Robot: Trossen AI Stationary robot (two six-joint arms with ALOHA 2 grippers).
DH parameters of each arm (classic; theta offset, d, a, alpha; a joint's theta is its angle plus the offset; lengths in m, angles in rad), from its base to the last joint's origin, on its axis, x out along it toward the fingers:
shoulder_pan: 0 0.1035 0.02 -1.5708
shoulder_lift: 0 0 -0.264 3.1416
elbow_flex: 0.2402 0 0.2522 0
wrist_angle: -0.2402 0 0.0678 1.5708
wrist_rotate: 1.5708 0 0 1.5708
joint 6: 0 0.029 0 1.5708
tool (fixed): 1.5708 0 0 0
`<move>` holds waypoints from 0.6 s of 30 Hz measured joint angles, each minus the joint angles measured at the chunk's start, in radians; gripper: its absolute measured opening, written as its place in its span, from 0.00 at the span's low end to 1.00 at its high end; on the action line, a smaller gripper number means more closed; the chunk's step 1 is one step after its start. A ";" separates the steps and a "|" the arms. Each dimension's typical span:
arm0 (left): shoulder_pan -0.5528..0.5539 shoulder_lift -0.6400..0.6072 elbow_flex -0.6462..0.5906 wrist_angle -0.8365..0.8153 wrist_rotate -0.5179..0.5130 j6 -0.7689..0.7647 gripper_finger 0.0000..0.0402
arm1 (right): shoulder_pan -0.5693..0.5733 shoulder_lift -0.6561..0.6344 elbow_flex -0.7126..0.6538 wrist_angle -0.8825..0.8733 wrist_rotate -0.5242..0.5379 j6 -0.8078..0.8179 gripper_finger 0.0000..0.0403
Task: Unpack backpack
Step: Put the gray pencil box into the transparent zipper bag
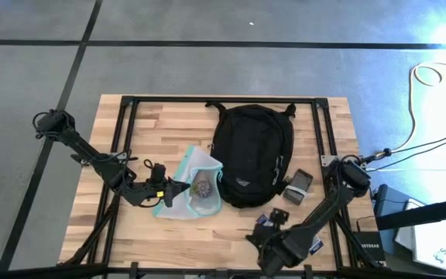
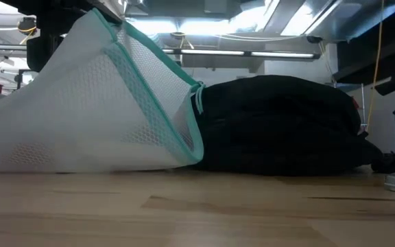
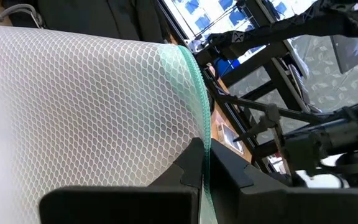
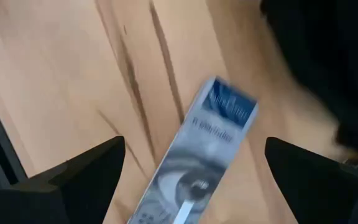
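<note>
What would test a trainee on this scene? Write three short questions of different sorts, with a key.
1. True or false: the left gripper is shut on the mesh pouch's teal edge.
2. What lies on the table between the open fingers of the right gripper? A) a set of keys B) a small blue and white box C) a bottle
3. In the high view, on which side of the backpack does the pouch lie?

Key
1. True: its fingers pinch the edge and lift the pouch.
2. B
3. The picture's left, against the backpack.
</note>
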 joint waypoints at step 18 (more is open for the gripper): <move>0.001 0.000 0.000 -0.002 -0.019 0.010 0.00 | -0.078 -0.012 -0.252 0.212 -0.187 -0.005 0.92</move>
